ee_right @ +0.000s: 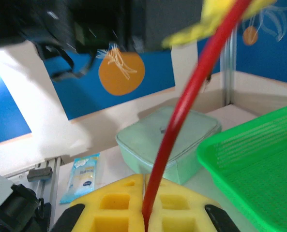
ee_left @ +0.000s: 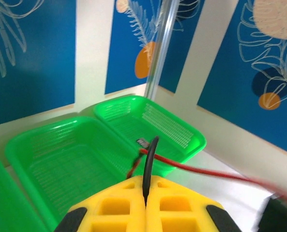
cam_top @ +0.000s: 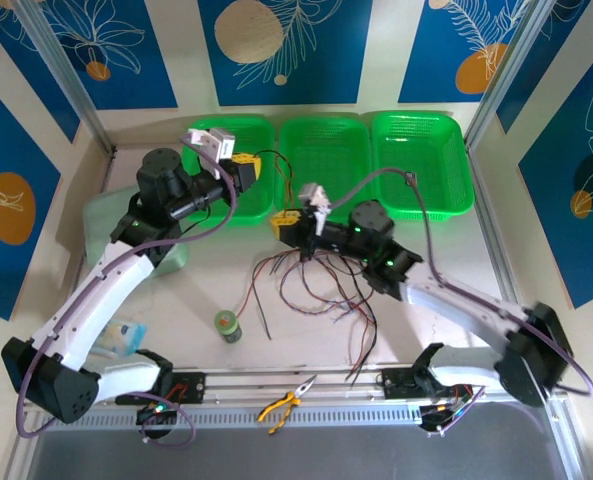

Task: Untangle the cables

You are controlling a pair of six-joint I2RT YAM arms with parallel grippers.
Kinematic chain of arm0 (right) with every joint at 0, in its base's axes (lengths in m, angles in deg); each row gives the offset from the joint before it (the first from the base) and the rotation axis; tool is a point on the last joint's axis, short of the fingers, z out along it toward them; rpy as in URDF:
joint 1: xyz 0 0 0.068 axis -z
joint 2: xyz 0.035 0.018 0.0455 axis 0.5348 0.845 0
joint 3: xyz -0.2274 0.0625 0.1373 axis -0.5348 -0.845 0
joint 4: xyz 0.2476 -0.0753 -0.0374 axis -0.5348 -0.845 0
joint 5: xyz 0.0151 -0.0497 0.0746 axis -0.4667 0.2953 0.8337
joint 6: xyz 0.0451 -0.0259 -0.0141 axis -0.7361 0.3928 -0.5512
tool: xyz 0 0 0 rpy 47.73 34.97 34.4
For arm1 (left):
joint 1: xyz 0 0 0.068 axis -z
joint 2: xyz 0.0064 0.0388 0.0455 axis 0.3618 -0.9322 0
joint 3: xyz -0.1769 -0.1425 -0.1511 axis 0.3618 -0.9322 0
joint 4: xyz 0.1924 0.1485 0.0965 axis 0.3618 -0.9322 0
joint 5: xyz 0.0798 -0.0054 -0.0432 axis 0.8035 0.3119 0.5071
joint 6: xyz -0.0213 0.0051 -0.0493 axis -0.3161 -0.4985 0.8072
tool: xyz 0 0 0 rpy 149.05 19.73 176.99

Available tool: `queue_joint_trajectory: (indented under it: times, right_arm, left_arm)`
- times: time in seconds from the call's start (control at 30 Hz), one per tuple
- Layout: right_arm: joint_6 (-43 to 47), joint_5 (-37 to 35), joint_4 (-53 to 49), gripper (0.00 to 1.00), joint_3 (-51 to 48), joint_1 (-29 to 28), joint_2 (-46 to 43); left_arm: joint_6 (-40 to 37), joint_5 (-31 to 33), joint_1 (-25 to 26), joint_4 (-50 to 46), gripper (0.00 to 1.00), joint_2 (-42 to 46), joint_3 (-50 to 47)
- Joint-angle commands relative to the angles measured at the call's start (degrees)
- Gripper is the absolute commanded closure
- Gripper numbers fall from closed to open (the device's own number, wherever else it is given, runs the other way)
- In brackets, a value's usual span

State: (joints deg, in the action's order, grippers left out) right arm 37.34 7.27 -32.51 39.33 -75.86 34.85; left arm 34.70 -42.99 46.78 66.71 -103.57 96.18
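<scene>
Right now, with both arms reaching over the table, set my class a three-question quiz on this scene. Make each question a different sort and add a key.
1. True or false: the right end effector is shut on a red cable.
2. How many green baskets stand along the far edge of the table? A two, B three, C four.
3. Fill in: the left end effector is shut, and its pinched cable is ____ in colour.

Key: 1 true; 2 B; 3 black.
</scene>
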Motion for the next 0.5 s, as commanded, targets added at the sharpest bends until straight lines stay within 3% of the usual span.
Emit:
queue_joint_trajectory:
  times: [0.0, 0.2, 0.47]
  right_arm:
    - [1.99, -4.13, -10.02, 1.0, -1.25, 3.2, -10.0]
    - [0.08, -1.87, -21.48, 1.0, -1.74, 16.78, -21.0]
    - [-1.52, -0.39, -23.68, 1.0, -1.48, 32.18, -22.64]
  left_arm:
    - [-2.95, -0.25, -2.73, -4.03, 1.0, 0.76, 1.87]
    - [-4.98, 2.69, -5.85, -9.13, 1.0, -1.11, 3.5]
    - [-6.03, 11.15, -8.74, -14.17, 1.0, -0.16, 4.4]
